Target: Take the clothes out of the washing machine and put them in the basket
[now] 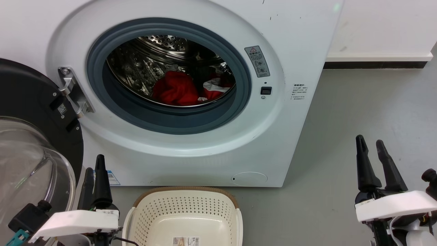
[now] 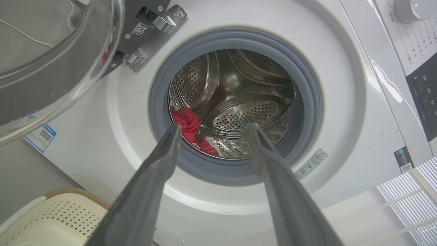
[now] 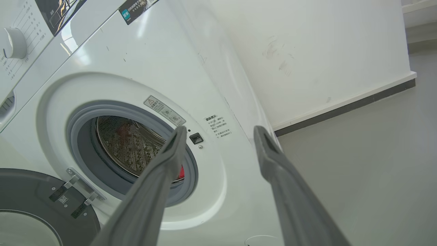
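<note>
Found the left gripper [image 1: 95,164] low at the left, its fingers [image 2: 150,177] spread wide with nothing between them, pointed in the wrist view toward the round opening. Found the right gripper [image 1: 369,140] low at the right above the grey floor [image 1: 358,102], likewise parted and empty, well apart from everything else. Noted the basket [image 1: 184,208] on the floor between the two, just beside the left gripper and near the foot of the washing machine [image 1: 300,34], with a paper label [image 1: 186,241] on its bottom. Noted the door [image 1: 30,102] swung open to the left, its glass bowl close by the left gripper. Spotted the clothes [image 1: 175,89] low in the steel drum [image 1: 160,44]: a plain red heap to the left, touching a red piece with white trim [image 1: 213,85] to the right.
</note>
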{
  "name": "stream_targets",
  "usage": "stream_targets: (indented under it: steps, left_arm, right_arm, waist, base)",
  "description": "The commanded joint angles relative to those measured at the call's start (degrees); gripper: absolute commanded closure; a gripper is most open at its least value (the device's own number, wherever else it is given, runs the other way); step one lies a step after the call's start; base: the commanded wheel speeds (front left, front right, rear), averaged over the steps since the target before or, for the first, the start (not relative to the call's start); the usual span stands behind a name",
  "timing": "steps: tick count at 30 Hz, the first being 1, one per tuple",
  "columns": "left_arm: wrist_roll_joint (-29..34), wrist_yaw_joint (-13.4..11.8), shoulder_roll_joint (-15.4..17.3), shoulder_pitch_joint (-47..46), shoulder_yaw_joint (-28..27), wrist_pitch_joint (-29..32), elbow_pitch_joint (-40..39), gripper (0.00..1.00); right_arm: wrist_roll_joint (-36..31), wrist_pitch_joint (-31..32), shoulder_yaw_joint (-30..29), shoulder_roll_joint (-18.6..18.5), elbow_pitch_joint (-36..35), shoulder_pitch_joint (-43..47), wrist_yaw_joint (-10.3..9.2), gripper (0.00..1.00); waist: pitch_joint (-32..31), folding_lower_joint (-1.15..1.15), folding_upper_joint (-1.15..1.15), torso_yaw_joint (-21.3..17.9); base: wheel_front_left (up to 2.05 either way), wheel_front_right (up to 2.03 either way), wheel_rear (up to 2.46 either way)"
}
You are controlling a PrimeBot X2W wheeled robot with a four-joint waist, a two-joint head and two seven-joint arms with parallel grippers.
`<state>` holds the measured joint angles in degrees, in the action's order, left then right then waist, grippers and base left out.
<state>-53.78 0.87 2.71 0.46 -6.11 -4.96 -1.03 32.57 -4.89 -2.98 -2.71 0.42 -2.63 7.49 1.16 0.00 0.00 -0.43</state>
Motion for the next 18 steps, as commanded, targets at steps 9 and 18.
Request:
stream_targets:
  steps: [9, 18]
  left_arm:
    - [10.59, 0.88, 0.15, 0.47, 1.90, -1.89, -2.93, 0.00]
    - [21.56, -0.18, 0.16, 1.12, 5.80, -3.32, -5.31, 0.00]
  right_arm:
    - [-9.41, -1.93, 1.85, -0.27, -1.56, 0.75, 0.00, 0.00]
    - [-17.00, -3.37, 1.94, -0.27, -2.43, 1.44, 0.00, 0.00]
  waist:
    - [0.12, 0.00, 0.00, -0.14]
    - [0.21, 0.00, 0.00, -0.26]
  base:
    - [0.00, 0.00, 0.00]
    - [0.00, 0.00, 0.00]
